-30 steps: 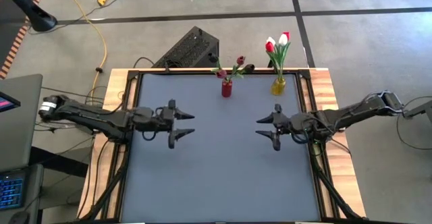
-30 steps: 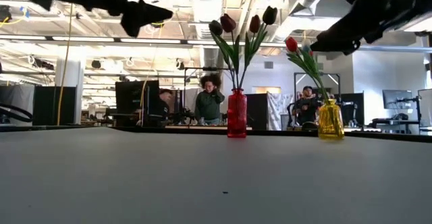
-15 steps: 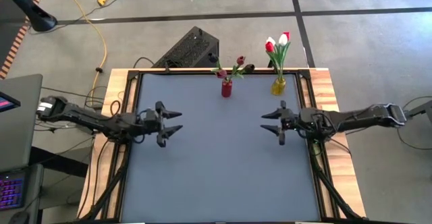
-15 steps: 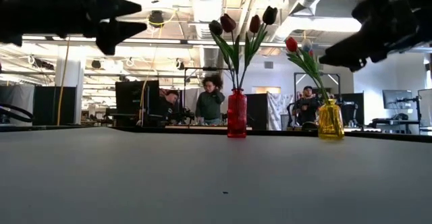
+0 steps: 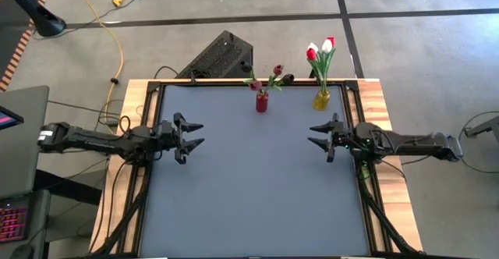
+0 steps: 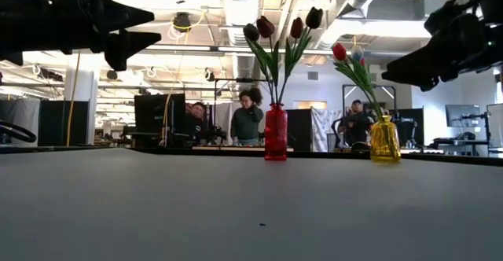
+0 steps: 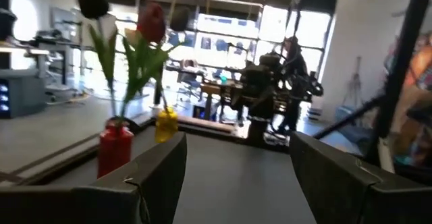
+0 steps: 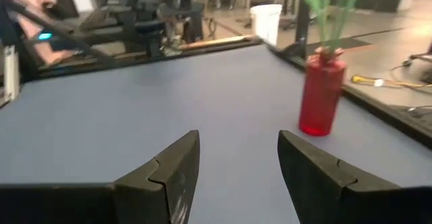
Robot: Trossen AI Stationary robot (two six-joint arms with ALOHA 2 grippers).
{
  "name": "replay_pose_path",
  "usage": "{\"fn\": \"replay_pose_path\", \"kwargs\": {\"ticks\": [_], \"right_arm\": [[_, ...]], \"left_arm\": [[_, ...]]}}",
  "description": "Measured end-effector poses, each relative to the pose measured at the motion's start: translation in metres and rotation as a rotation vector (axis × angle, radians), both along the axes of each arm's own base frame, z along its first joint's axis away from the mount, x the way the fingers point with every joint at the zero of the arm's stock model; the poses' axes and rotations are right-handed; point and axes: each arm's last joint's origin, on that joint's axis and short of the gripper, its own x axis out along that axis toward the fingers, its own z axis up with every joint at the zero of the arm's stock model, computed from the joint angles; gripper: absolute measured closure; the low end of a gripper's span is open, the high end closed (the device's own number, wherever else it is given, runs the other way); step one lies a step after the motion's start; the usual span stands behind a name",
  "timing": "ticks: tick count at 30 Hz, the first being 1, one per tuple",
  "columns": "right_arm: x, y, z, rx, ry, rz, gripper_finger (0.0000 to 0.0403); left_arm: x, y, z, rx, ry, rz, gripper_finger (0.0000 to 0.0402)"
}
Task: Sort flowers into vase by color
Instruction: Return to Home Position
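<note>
A red vase (image 5: 261, 102) stands near the table's far edge with dark maroon tulips (image 6: 281, 28) standing in it by their stems. To its right a yellow vase (image 5: 320, 99) holds red and white tulips (image 5: 320, 49) the same way. No flower lies on the table. My left gripper (image 5: 192, 133) hovers open above the table's left side. My right gripper (image 5: 318, 135) hovers open above the right side, near the yellow vase. Both hold nothing. The red vase (image 8: 320, 96) shows in the right wrist view; both vases (image 7: 116, 146) show in the left wrist view.
A grey mat (image 5: 253, 196) covers the table inside a black frame (image 5: 374, 95). A black box (image 5: 221, 54) sits beyond the far edge. People (image 6: 248, 119) sit at desks in the room behind. Open mat lies between the arms and toward the near edge.
Both arms have drawn back outward: the left gripper toward the table's left edge, the right toward the right edge, each also shifting slightly toward the far edge and turning. Vases and flowers stand unmoved.
</note>
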Motion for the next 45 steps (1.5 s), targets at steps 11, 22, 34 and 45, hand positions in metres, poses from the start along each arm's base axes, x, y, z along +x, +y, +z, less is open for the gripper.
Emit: {"fn": "replay_pose_path", "kwargs": {"ticks": [11, 22, 34, 45], "right_arm": [[-0.01, -0.009, -0.003, -0.028, -0.051, -0.08, 0.0178], [-0.008, -0.012, -0.011, -0.022, -0.106, -0.046, 0.0178], [-0.008, -0.012, -0.013, 0.015, -0.104, -0.06, 0.0178], [-0.008, -0.012, -0.013, -0.008, -0.097, -0.058, 0.0178]], "left_arm": [[-0.005, 0.009, -0.003, -0.022, 0.043, 0.062, 0.015], [-0.004, 0.01, -0.005, -0.04, 0.058, 0.005, 0.015], [-0.004, 0.01, -0.013, -0.052, 0.129, 0.01, 0.015], [-0.003, 0.01, -0.017, -0.054, 0.173, -0.016, 0.015]]}}
